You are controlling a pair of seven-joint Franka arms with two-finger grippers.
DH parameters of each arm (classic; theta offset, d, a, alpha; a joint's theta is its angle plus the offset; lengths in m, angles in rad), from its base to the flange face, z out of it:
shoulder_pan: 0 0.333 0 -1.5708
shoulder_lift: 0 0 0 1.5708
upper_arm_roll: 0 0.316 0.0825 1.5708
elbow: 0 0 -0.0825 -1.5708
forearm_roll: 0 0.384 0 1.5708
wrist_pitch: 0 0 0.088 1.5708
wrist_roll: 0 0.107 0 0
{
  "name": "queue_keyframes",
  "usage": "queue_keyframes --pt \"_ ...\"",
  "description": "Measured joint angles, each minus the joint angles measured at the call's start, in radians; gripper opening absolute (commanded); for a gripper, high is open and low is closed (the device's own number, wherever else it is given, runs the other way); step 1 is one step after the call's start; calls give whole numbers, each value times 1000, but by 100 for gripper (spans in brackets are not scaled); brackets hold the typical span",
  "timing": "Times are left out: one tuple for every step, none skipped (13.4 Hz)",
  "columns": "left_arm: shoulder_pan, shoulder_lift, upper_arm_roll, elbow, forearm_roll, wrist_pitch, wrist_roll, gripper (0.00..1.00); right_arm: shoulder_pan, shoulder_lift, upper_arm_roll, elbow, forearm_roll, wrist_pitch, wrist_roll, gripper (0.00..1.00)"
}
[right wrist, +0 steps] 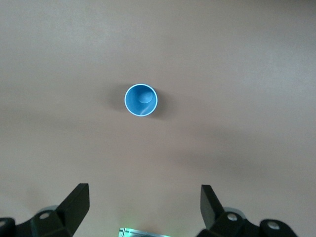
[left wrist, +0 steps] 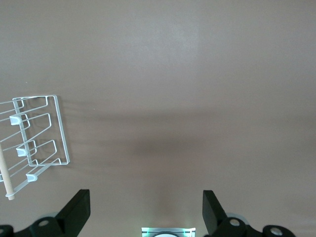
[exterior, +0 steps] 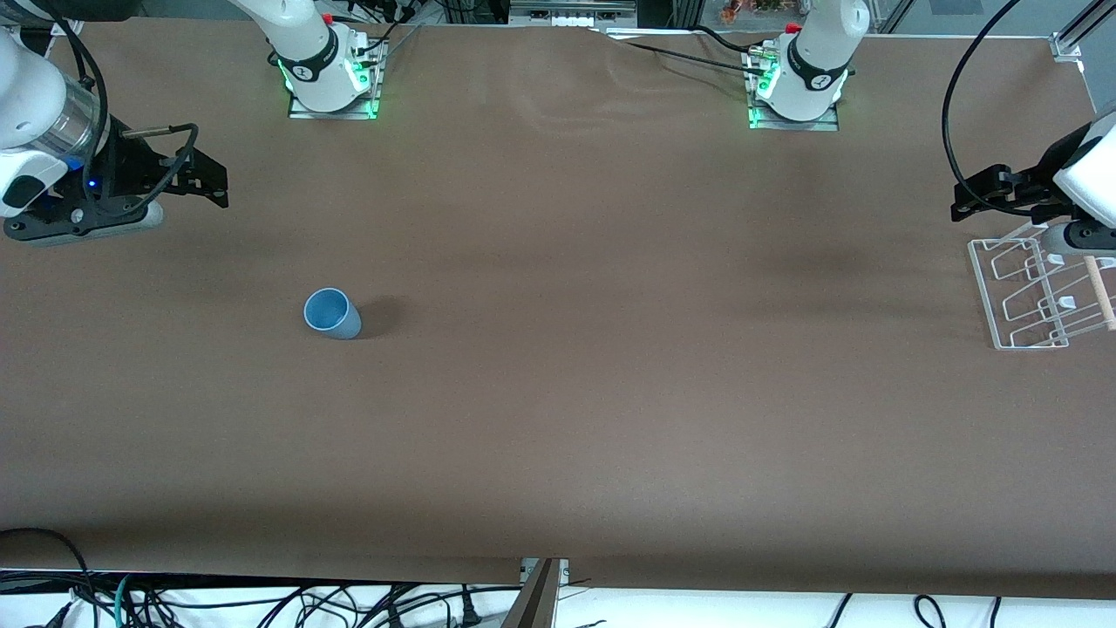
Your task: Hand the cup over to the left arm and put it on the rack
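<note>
Since the light-blue plastic tumbler point(exterior: 331, 313) stands upright, mouth up, alone on the table point(exterior: 558, 419) at lower-left centre of the front view, likely light, thin-walled and slick, the right hand point(right wrist: 143, 205), fingers spread and empty, should pinch across its rim; left hand point(left wrist: 146, 207) waits open beside the rack point(exterior: 1037, 292).

You only get part of the white wire rack w/ white-tipped pegs and light wooden dowel point(exterior: 1037, 292): front view's edge cuts its end toward the left arm, and the white left arm point(exterior: 1085, 170) covers the corner farthest from the front camera. In the left wrist view the rack point(left wrist: 37, 143) is clipped too, dowel incl. Both wrist views show only the tips of each black gripper's fingers point(left wrist: 79, 207) point(right wrist: 79, 202); the rest runs off frame. The right arm point(exterior: 35, 131) is cut by the front view's edge.
</note>
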Motion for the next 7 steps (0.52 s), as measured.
queue_keyframes --pt "0 0 0 0 0 0 0 100 0 0 0 1 0 0 0 99" --pt "0 0 0 0 0 0 0 100 0 0 0 5 0 1 0 99" --pt "0 0 0 0 0 0 0 100 0 0 0 10 0 1 0 99" --pt "0 0 0 0 0 0 0 100 0 0 0 14 0 1 -1 99" --pt "0 0 0 0 0 0 0 100 0 0 0 16 0 1 -1 99" --pt "0 0 0 0 0 0 0 100 0 0 0 16 0 1 -1 99" --pt "0 0 0 0 0 0 0 100 -1 0 0 16 0 1 -1 99"
